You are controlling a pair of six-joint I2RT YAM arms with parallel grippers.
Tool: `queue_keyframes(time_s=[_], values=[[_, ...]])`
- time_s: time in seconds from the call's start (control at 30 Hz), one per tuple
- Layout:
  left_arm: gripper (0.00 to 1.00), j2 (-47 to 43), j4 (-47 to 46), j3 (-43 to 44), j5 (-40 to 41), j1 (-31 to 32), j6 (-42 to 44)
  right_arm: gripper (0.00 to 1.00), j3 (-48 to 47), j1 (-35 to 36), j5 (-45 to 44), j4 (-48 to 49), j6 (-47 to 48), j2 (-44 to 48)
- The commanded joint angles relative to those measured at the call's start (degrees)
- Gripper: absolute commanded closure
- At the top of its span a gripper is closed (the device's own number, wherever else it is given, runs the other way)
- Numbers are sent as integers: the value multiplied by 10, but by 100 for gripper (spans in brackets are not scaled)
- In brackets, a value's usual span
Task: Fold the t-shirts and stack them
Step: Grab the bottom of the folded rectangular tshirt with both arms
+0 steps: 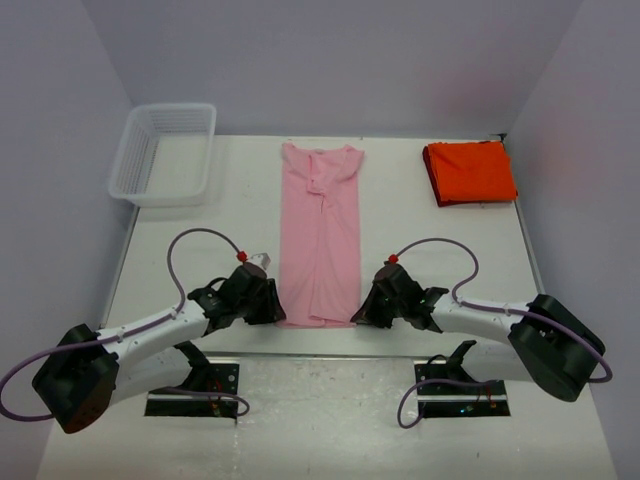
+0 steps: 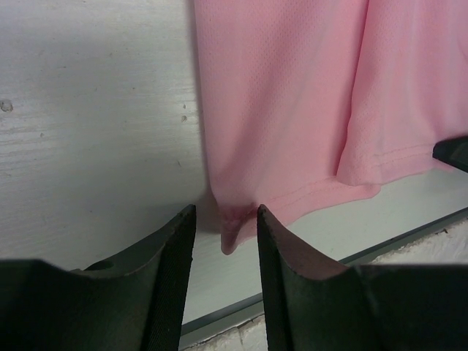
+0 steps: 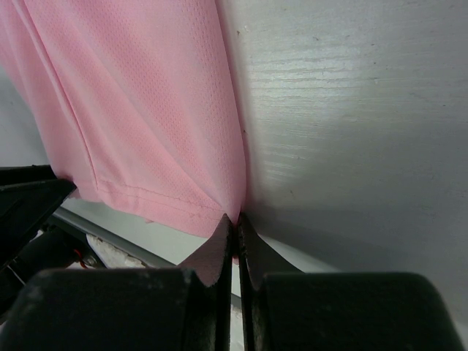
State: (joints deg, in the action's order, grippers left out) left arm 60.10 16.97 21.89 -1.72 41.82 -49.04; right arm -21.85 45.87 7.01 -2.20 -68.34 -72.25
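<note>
A: Walls?
B: Pale lavender, matte; back wall (image 1: 330, 60) along the far edge; left wall (image 1: 50, 150); right wall (image 1: 590, 140).
A: Counter?
B: White counter (image 1: 430, 250), faint wood grain; speckled grey board (image 1: 330, 420) past near edge; soft even light.

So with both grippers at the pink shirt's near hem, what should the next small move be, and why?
Probably close the left gripper: its jaws stand open around one near hem corner of the pink shirt, while the right gripper looks shut on the other corner. Both could then lift the hem together.
</note>
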Motion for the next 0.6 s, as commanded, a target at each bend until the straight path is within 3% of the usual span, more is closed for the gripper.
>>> queue_keyframes(time_s=[0.0,0.3,0.5,0.57], values=[[59,-2,10,-17,-2,3,-11,100,12,3,-34,-50,13,-11],[61,21,-51,-39,-53,7,-26,100,9,3,-34,-49,12,-22],[80,27,-93,-61,-82,9,-38,100,10,3,-31,-42,14,-35],[100,26,-91,-62,-83,8,-40,100,7,5,-30,-42,15,-43]])
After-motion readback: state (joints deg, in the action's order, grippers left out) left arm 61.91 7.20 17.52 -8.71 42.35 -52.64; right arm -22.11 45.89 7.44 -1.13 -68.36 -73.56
